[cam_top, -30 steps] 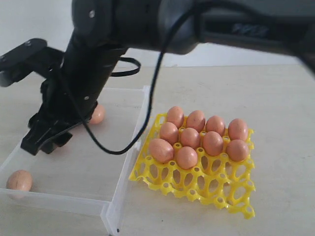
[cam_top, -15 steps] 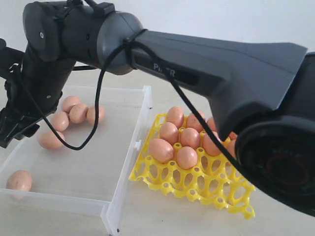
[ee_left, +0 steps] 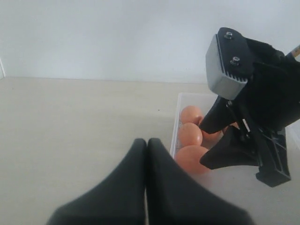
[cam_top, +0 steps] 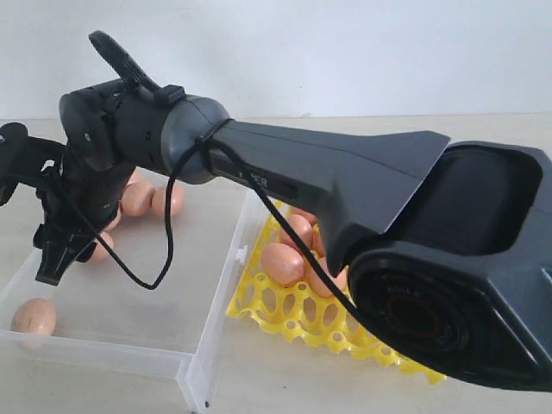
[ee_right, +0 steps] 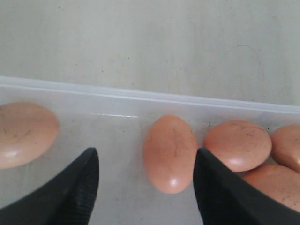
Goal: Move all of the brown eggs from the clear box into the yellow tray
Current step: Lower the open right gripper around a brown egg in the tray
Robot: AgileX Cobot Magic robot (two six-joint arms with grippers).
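Soft, even light fills the room, bright but not harsh, and the shadows under the eggs (ee_right: 169, 152) are faint. Each egg carries one small white glint, so the light seems to come from overhead. The clear box (ee_right: 140, 94) shines pale along its rim. The big dark arm (cam_top: 362, 190) looms swollen and slightly soft near the lens. The left gripper (ee_left: 146, 143) is blurred, out of focus, and the wall behind it washes out.

Right arm (cam_top: 345, 181) reaches across the exterior view from lower right to far left, wrist bent so the right gripper (ee_right: 145, 154) points down. I read its jaws as spread wide. Left gripper (ee_left: 146, 144) sits level, its fingers (ee_left: 126, 183) pressed flat together, facing the right gripper close ahead.
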